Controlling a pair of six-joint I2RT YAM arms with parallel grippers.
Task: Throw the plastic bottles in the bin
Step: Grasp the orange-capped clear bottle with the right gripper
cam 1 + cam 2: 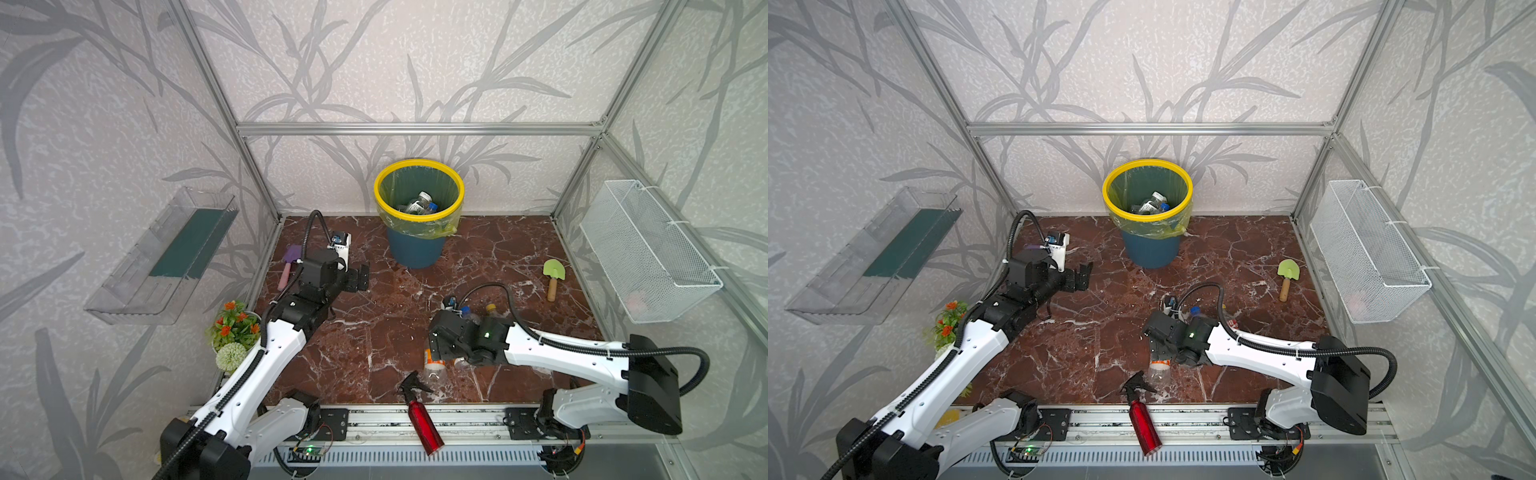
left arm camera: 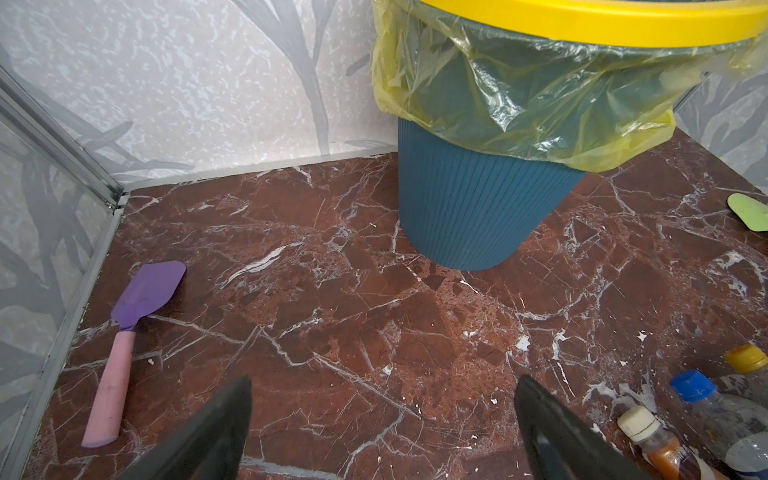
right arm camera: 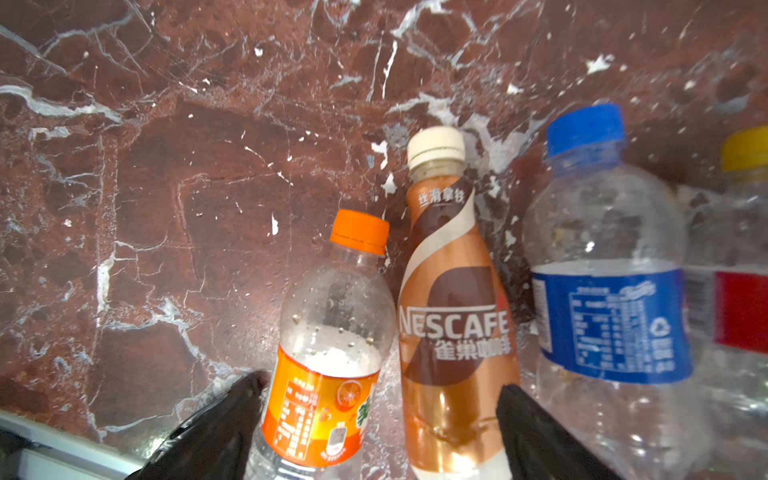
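A red-brown marbled tabletop (image 1: pixel 374 332) fills a wallpapered enclosure. At the back stands the bin (image 1: pixel 411 249), dark blue with a yellow rim and liner, and a few discarded bottles (image 1: pixel 422 203) are visible inside. The left gripper (image 2: pixel 382 382) hovers high near the bin, jaws spread wide and empty. The right gripper (image 3: pixel 376 384) is down near the front over a cluster of four bottles, jaws spread and gripping nothing yet. Two bottles sit between them, the orange-capped bottle (image 3: pixel 328 345) and the brown coffee bottle (image 3: pixel 453 332), almost touching. The blue-capped bottle (image 3: pixel 602 291) and the yellow-capped bottle (image 3: pixel 744 257) lie just outside. The likely trouble is that closing here would squeeze two round, slick bottles together, so one could squirt free, roll away or knock its neighbours.
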